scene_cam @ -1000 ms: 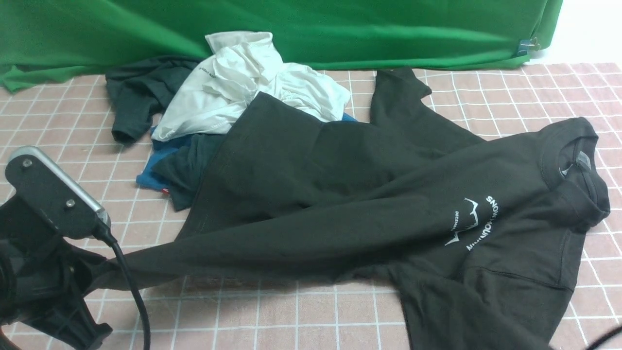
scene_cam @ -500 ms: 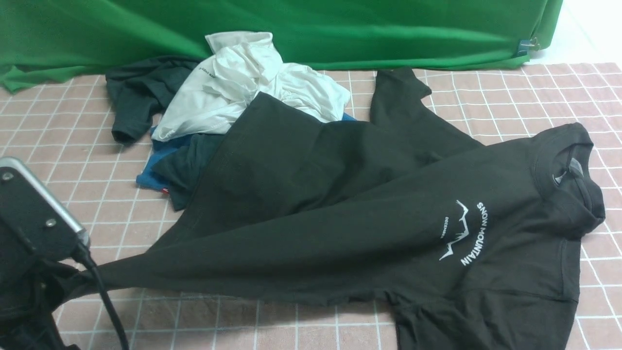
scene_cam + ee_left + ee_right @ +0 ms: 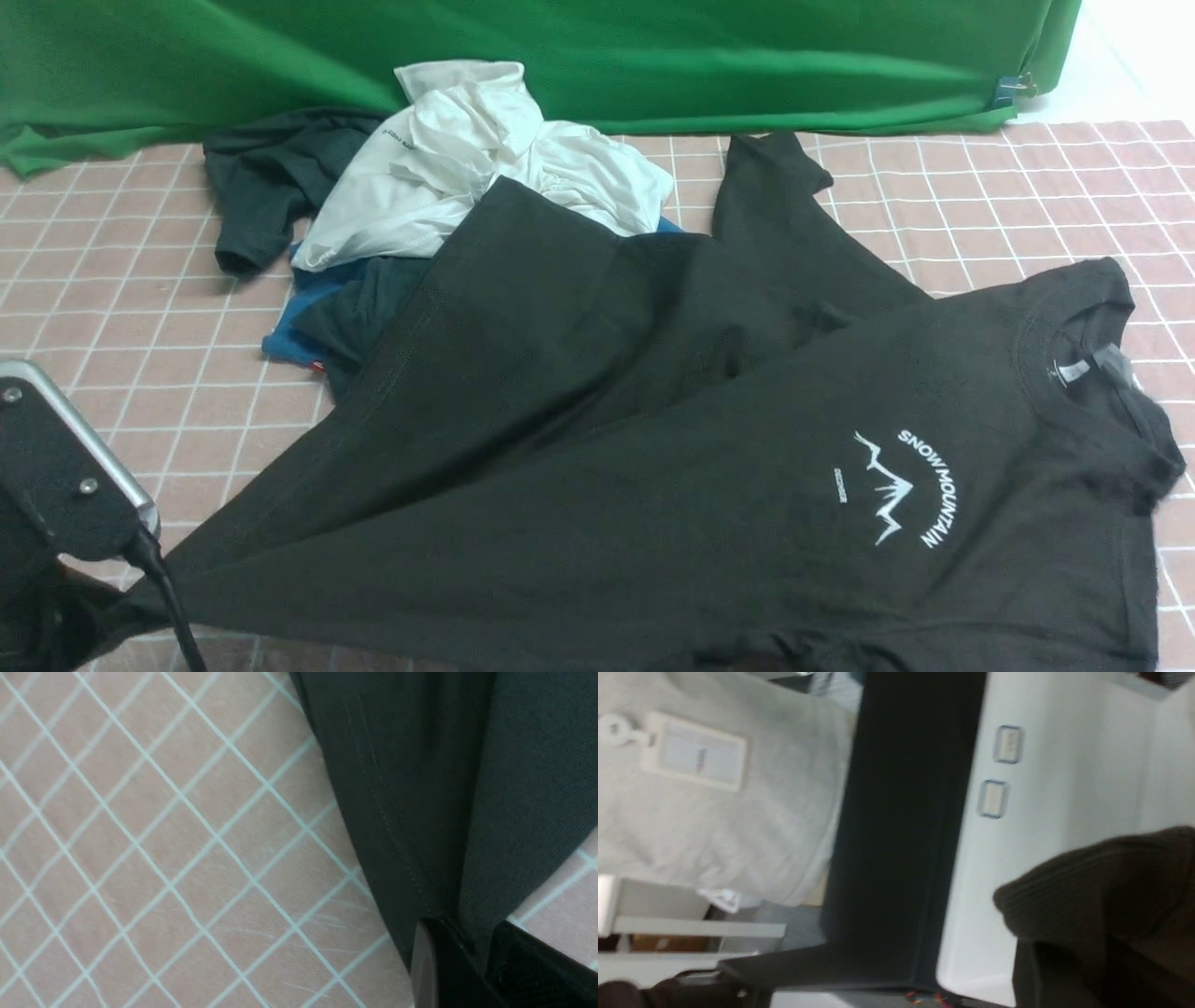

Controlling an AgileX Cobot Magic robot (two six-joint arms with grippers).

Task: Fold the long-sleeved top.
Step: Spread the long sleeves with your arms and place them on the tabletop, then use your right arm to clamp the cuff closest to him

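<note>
**Hem corner pinched at near left**

My left claw (image 3: 465, 945) is closed on a corner of the long-sleeved top (image 3: 653, 448), with black cloth squeezed between its fingers (image 3: 423, 966) at the near left of the counter (image 3: 980, 177). From there the top fans out taut toward the right, where its collar (image 3: 1083, 364) and white mountain print (image 3: 892, 485) lie. Its far edge overlaps the white shirt (image 3: 467, 159) and a blue garment (image 3: 299, 322). A dark tee (image 3: 261, 177) lies at the far left. Ribbed black cloth (image 3: 1101, 896) crowds my right wrist view, so I cannot tell whether my right claw is gripping.
</note>
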